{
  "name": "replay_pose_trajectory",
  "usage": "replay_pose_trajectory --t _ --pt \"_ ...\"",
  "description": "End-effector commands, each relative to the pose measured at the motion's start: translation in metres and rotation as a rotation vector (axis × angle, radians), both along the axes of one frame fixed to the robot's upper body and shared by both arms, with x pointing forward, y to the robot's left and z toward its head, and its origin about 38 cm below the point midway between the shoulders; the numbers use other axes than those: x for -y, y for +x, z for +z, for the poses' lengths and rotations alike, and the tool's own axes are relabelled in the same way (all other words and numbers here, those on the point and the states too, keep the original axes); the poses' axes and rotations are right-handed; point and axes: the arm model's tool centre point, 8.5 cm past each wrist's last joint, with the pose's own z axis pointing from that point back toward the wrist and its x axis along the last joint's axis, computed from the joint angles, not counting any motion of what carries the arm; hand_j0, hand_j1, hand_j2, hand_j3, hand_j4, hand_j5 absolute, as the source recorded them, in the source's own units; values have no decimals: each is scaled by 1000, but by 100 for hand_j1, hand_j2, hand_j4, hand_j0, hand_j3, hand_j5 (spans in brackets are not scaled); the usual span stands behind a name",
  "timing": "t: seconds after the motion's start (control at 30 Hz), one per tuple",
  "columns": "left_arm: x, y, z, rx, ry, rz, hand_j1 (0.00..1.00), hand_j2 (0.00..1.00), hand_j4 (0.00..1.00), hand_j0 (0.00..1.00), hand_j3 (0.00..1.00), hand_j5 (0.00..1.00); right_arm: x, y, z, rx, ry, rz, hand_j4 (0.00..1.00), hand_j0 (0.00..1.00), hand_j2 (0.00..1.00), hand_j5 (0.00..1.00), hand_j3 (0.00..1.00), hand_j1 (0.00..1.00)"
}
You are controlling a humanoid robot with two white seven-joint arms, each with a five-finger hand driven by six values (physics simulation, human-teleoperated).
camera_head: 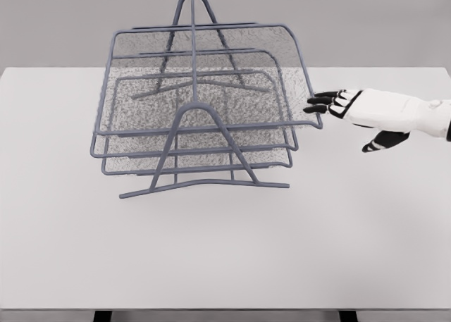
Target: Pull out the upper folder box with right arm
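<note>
While my right hand (352,114) reaches in from the right side with its fingers (325,102) stretched out and its thumb hanging loose below, it holds nothing; the dark fingertips sit just beside the right front corner of the upper tray (204,79), and I cannot tell whether they touch the rim or merely hover by it. That tray is the top mesh basket of a stacked wire rack (201,142) standing left of centre on the white table (225,251); two more trays lie under it, and the top one already seems to jut further toward the front and right than those below; my left arm is nowhere to be seen.

My worry is the grip; if I curl my fingers without hooking the rim, they may slide off the thin wire and I pull on air; if I press sideways at the corner instead of drawing along the rails, I judge the tray could skew and jam in its frame. The rack looks light and nothing pins it down, so a hard tug might drag or tip the whole stand across the table; pull too far and the tray could leave its supports and drop.
</note>
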Motion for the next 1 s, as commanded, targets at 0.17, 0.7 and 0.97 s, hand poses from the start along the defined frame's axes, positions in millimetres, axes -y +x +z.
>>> replay_pose_trajectory --t 0.17,0.7,0.97 --pt "0 0 0 0 0 0 100 100 100 100 100 100 46 -7 39 70 -86 -60 100 100 100 100 100 100" --pt "0 0 0 0 0 0 100 100 100 100 100 100 109 -2 45 32 -84 -237 100 100 100 100 100 100" --pt "0 0 0 0 0 0 100 100 100 100 100 100 112 -3 83 102 83 -241 100 100 100 100 100 100"
